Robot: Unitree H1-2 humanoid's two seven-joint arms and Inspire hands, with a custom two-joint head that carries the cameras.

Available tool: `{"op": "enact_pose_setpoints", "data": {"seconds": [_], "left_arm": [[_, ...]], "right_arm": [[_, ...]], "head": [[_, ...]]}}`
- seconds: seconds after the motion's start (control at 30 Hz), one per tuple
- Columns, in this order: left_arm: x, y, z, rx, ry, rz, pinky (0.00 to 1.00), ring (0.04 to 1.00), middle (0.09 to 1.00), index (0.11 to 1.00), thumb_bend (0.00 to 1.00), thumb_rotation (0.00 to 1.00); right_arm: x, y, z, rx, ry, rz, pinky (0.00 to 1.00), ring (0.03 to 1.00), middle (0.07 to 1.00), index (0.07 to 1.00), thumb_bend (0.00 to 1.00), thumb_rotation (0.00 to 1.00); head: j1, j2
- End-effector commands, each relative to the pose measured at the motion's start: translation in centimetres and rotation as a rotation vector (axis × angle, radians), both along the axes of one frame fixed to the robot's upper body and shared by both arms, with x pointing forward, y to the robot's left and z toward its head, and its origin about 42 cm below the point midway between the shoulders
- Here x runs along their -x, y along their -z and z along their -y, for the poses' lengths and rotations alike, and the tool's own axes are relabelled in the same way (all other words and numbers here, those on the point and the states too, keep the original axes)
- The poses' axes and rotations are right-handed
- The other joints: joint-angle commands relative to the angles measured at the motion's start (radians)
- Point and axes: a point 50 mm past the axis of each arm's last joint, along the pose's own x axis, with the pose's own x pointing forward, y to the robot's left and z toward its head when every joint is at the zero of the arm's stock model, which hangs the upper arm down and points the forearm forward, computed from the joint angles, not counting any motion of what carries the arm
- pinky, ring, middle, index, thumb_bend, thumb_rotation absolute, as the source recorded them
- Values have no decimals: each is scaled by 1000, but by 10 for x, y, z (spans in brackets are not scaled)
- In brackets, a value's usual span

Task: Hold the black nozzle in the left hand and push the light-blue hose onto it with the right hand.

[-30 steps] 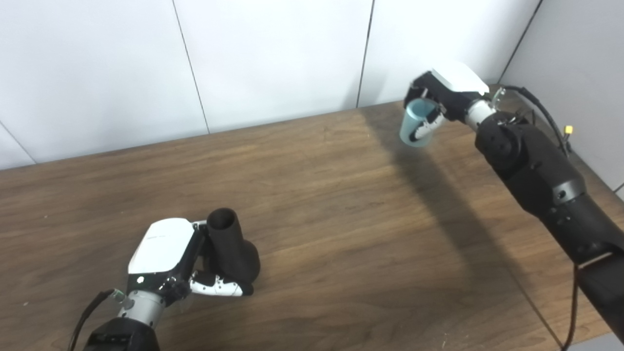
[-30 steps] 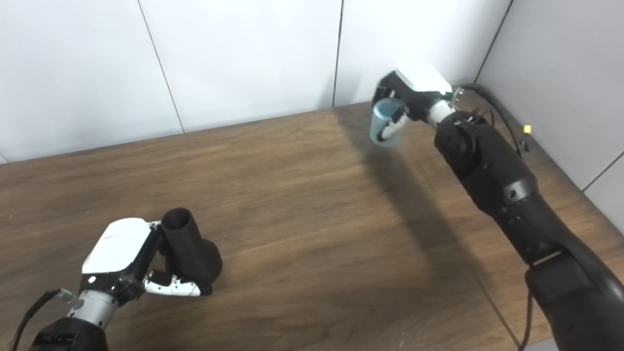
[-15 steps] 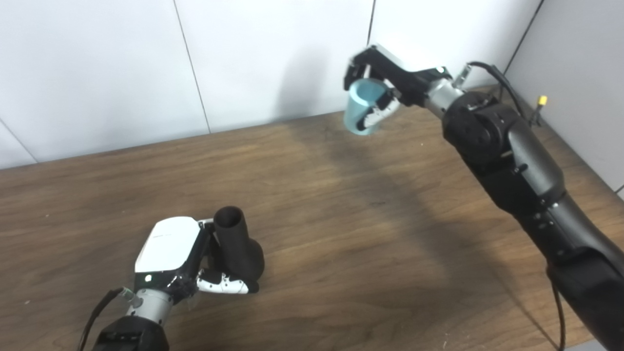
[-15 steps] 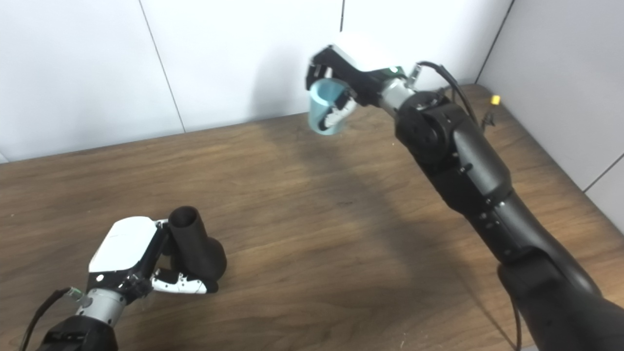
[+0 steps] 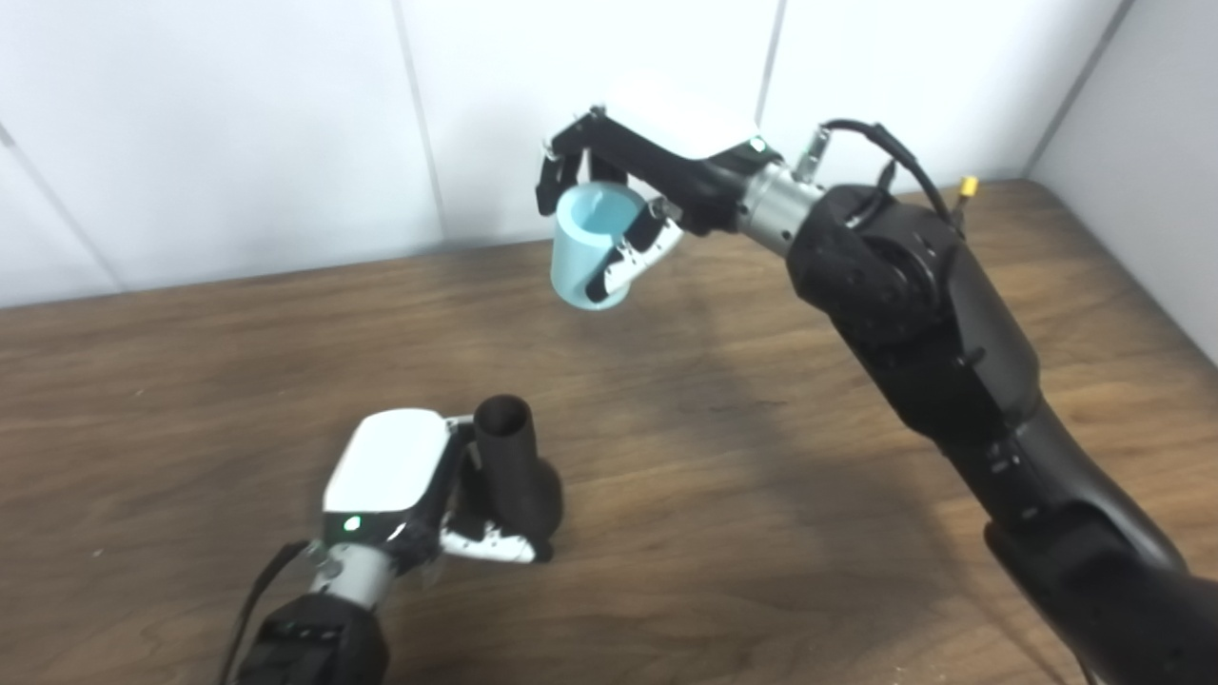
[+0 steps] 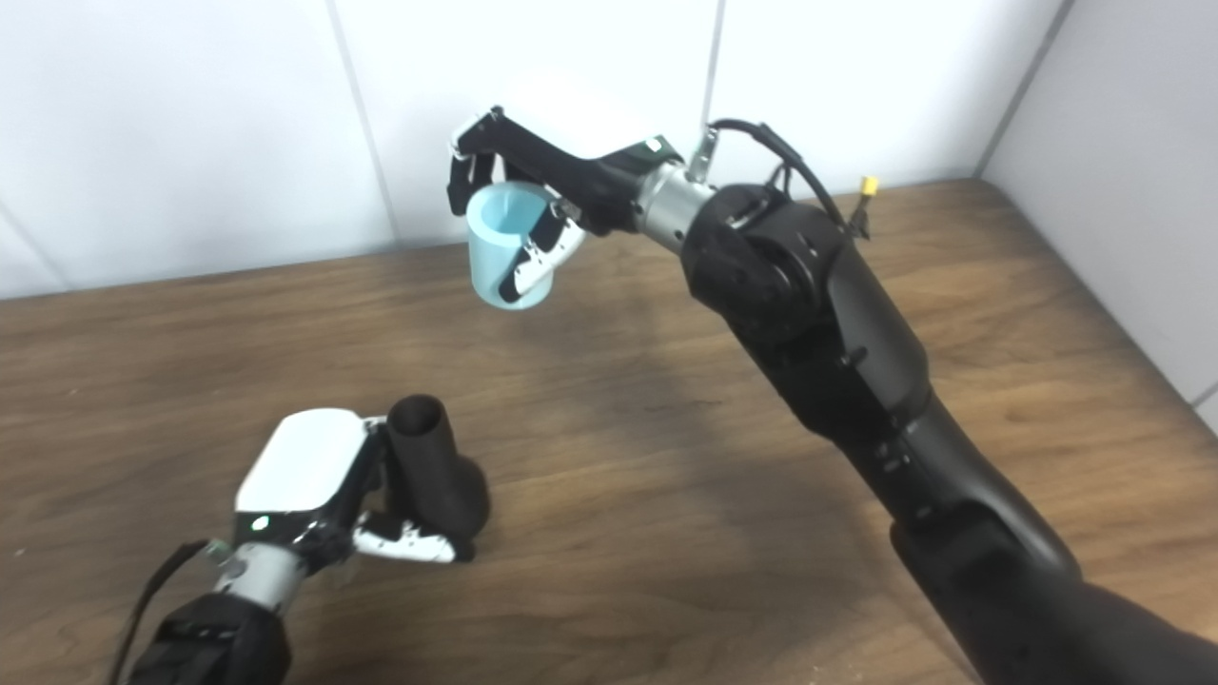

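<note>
Left eye view
Left hand (image 5: 404,485): we grip the black nozzle (image 5: 514,468), fingers closed around its lower body; it stands on the table (image 5: 761,495) with its open mouth up.
Right hand (image 5: 633,195): we hold the light-blue hose (image 5: 588,245) in closed fingers, raised off the table, well apart from the nozzle, up and to its right.
Open room: bare wood lies between nozzle and hose; nothing stands there.
Edges: the table's far edge meets the white wall panels (image 5: 238,124) just behind our right hand.

Right eye view
Nozzle: upright, its wider base on the wood, our left hand's fingers (image 6: 409,546) wrapped low on it.
Hose: a short pale tube, open end towards us, slightly tilted.
Surface: dark wood grain, with our right arm's shadow across the middle.
Room: a grey side wall (image 6: 1123,143) closes the right corner.
</note>
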Motion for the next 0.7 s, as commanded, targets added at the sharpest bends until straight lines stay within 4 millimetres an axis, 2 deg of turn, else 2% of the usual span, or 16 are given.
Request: {"op": "enact_pose_setpoints", "data": {"seconds": [0.0, 0.03, 0.17, 0.33, 0.67], "left_arm": [[9, 12, 18, -2, 49, -90, 366, 478, 432, 495, 525, 0], [10, 12, 20, -2, 50, -90, 368, 480, 434, 494, 525, 0], [10, 12, 30, -11, 47, -102, 398, 507, 466, 490, 525, 0], [8, 12, 43, -27, 41, -104, 408, 508, 445, 493, 526, 0], [8, 11, 58, -27, 40, -86, 378, 464, 422, 492, 525, 0]], "right_arm": [[9, -29, -14, -31, -79, 86, 399, 384, 489, 506, 518, 0], [10, -29, -18, -34, -99, 85, 358, 376, 493, 515, 516, 0], [17, -31, -30, -39, -153, 73, 306, 366, 496, 525, 514, 0], [27, -38, -40, -52, -194, 75, 284, 369, 507, 508, 515, 0], [31, -42, -57, -51, -272, 77, 268, 364, 499, 513, 515, 0]], "head": [[11, 1], [29, 3], [86, 9], [152, 17], [200, 32]]}}
